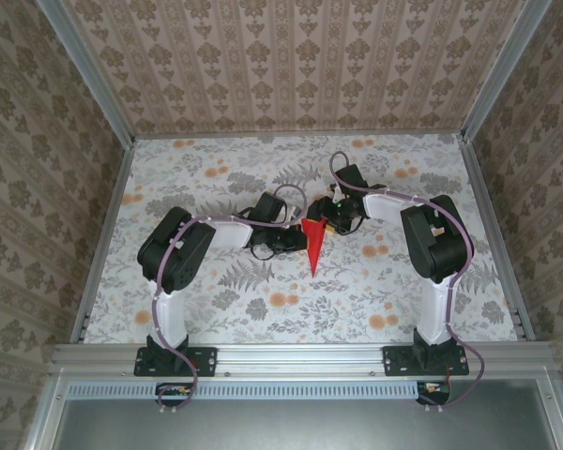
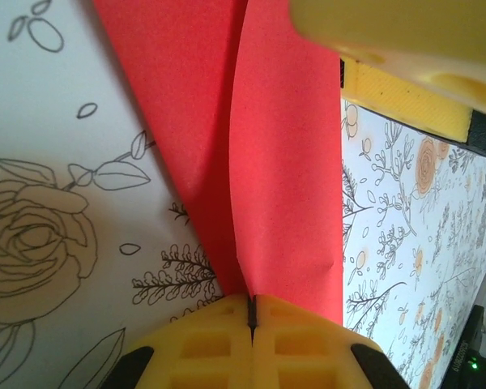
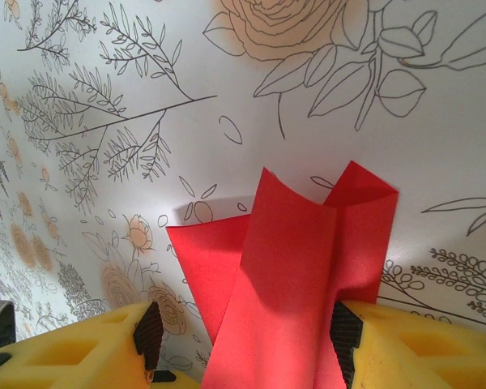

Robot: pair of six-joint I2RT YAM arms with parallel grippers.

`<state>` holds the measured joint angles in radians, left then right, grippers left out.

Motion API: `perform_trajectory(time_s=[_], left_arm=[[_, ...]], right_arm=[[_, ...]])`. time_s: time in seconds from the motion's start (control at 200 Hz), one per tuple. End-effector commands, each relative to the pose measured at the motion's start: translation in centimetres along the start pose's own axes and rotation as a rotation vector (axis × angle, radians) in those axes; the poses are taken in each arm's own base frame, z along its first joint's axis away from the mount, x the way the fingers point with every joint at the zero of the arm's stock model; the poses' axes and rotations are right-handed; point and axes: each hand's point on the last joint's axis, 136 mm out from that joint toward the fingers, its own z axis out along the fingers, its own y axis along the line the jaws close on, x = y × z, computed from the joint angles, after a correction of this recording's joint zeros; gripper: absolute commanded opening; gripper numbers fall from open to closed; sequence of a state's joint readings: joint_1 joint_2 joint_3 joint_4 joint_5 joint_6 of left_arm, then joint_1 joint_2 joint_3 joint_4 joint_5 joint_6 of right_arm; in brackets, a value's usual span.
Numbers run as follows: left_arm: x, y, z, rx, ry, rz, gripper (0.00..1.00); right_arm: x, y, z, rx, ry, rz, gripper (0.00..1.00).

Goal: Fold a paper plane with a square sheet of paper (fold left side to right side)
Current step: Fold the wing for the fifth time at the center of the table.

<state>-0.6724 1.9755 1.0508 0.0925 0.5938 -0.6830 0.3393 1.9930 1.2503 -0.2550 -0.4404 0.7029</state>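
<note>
TWO ARMS, ONE DART: A single red paper plane (image 1: 313, 246) lies near the middle of the flower-printed table (image 1: 216, 314). Its nose points to the near edge and its broad tail to the far edge.

The left gripper (image 2: 253, 312) reaches in from the left-edge side with its yellow fingers pressed together. A raised fold of the red paper runs straight into the seam between them. This pinch appears meant to steady the dart and hold its crease.

The right gripper (image 3: 247, 344) works at the broad end from the right-edge side. Its fingers (image 3: 73, 356) stand apart with the upstanding flaps between them. Tablecloth shows between one pad and the paper, so nothing is clamped there. The open stance looks set to guide or press a wing across.

The count is one paper plane, two arms, two grippers and four yellow fingers.
</note>
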Motion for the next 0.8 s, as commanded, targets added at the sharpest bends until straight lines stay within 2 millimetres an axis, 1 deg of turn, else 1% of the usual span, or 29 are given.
perform_trajectory(time_s=[0.0,0.165,0.29,0.37,0.535,0.69,0.795], left_arm=[[-0.9,-0.7,-0.9,-0.015,-0.03,0.04,0.0],[-0.9,-0.4,-0.3,-0.018,-0.021,0.031,0.0],[-0.8,0.2,0.1,-0.043,-0.004,0.017,0.0],[-0.3,0.8,0.2,-0.063,0.011,0.003,0.0],[0.1,1.6,0.3,-0.096,0.023,-0.017,0.0],[0.4,2.0,0.3,-0.11,0.03,-0.025,0.0],[0.7,2.3,0.5,-0.117,0.038,-0.035,0.0]], right_arm=[[2.2,-2.0,1.7,0.077,0.069,0.014,0.62],[2.3,-2.1,1.8,0.075,0.072,0.012,0.62],[2.0,-1.4,1.6,0.052,0.062,-0.002,0.62],[1.4,-0.5,0.9,0.033,0.045,-0.019,0.62],[0.0,0.9,-1.1,0.007,-0.011,-0.053,0.63],[-0.2,1.6,-1.9,-0.01,-0.028,-0.068,0.63],[-0.5,1.9,-2.8,-0.025,-0.057,-0.071,0.63]])
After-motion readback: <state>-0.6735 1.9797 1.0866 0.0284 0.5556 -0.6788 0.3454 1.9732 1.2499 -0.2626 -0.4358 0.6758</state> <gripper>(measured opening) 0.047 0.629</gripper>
